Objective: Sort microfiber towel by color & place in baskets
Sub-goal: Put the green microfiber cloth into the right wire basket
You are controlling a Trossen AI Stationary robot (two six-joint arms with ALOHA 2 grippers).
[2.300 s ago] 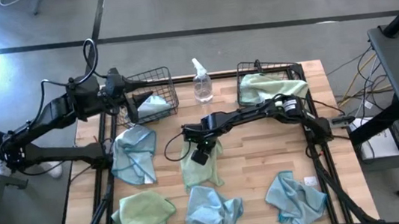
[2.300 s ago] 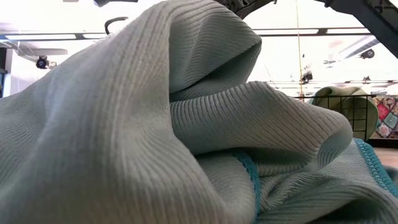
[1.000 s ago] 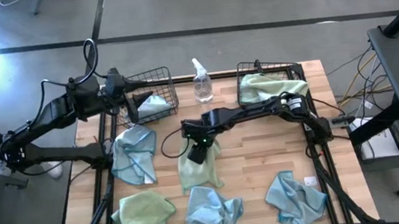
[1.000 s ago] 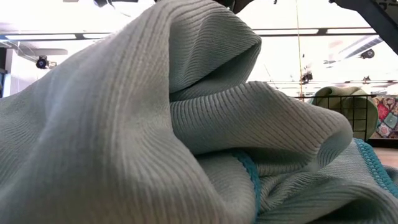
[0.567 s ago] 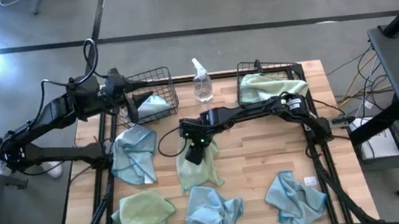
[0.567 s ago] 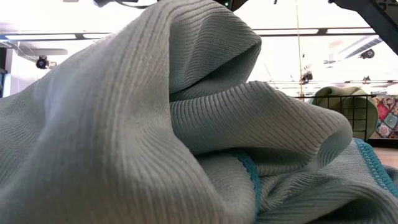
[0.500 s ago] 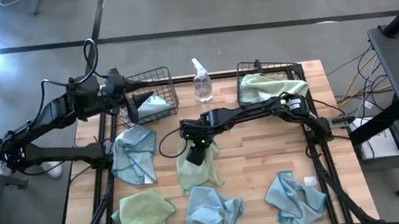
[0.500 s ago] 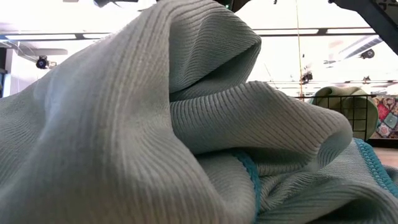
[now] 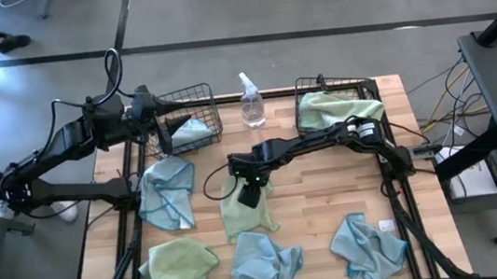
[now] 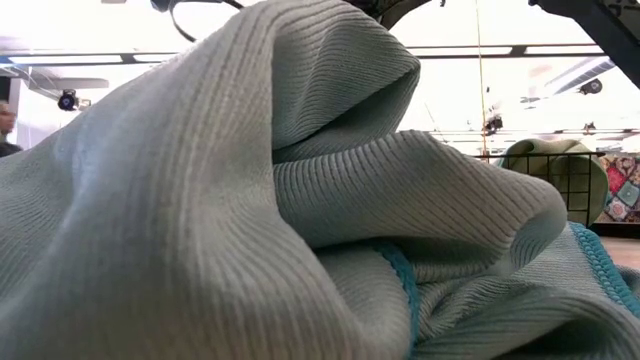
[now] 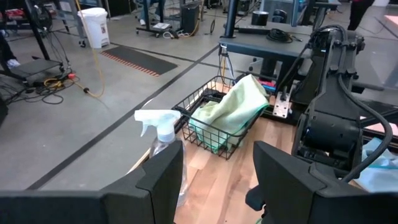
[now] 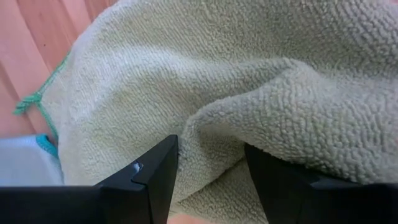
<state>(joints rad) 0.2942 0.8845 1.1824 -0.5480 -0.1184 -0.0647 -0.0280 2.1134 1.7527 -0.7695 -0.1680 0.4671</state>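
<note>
Right tool (image 9: 248, 194) sits on the yellow-green towel (image 9: 245, 211) at bench (image 9: 311, 198) center, fingers (image 12: 152, 174) spread with a towel fold between them, not clamped. Left tool (image 9: 155, 122) hangs open over the left basket (image 9: 192, 118), which holds a blue towel (image 9: 188, 133). Right basket (image 9: 338, 101) holds a yellow-green towel (image 9: 334, 104).

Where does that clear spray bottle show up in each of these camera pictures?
High view: the spray bottle stands at the table's far edge, between the two baskets.
Low view: not in it; a light blue towel fills the picture.
Left wrist view: left of centre, just above the left gripper's fingers.
Right wrist view: not in it; mostly the pale yellow-green towel.
Shared landmark: the basket holding a yellow-green towel.
</note>
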